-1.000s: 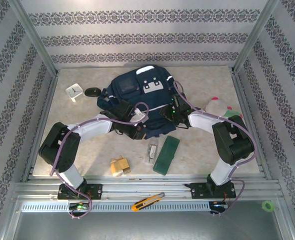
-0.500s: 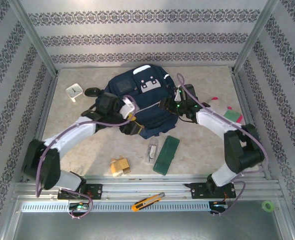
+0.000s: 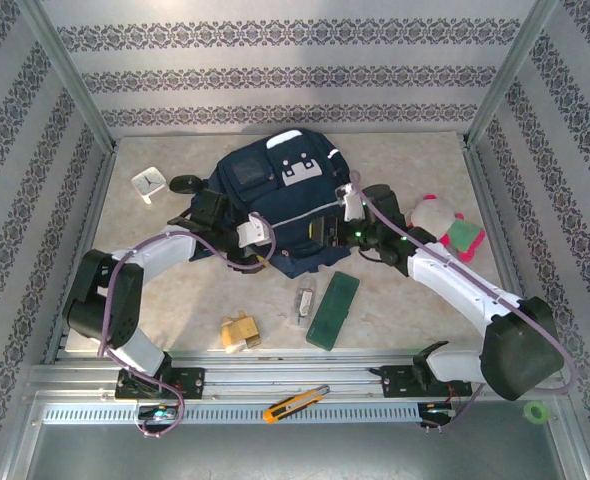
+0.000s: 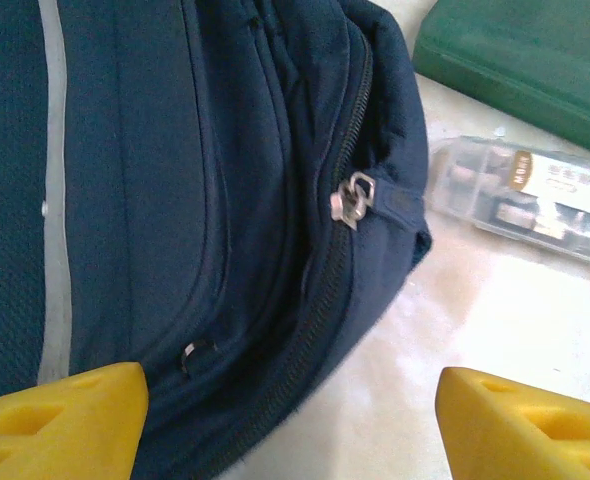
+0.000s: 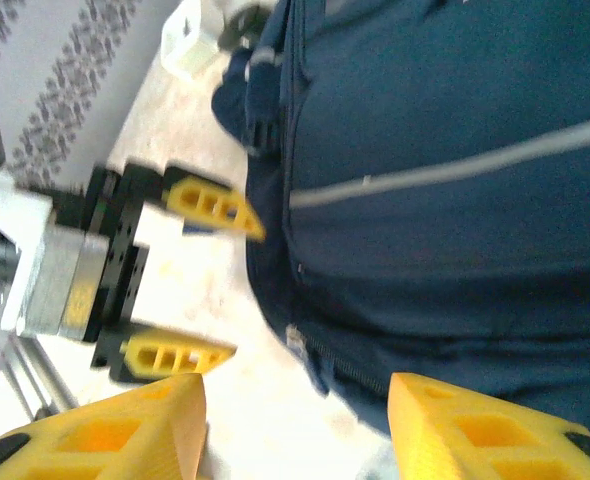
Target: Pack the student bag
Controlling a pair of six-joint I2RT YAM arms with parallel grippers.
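We are counting one yellow knife [image 3: 295, 401] nearest, then one green case [image 3: 333, 310] and one clear box [image 3: 304, 303]. We are holding the left gripper [image 4: 287, 400] and right gripper [image 5: 295, 400] with jaws spread, empty, at the near edge of the one student bag [image 3: 280, 205], which is lying mid-tabletop [image 3: 415, 300].

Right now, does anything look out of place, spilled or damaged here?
Nothing spilled or damaged. The orange utility knife lies on the slotted metal rail nearest the camera, off the table that holds the student bag.
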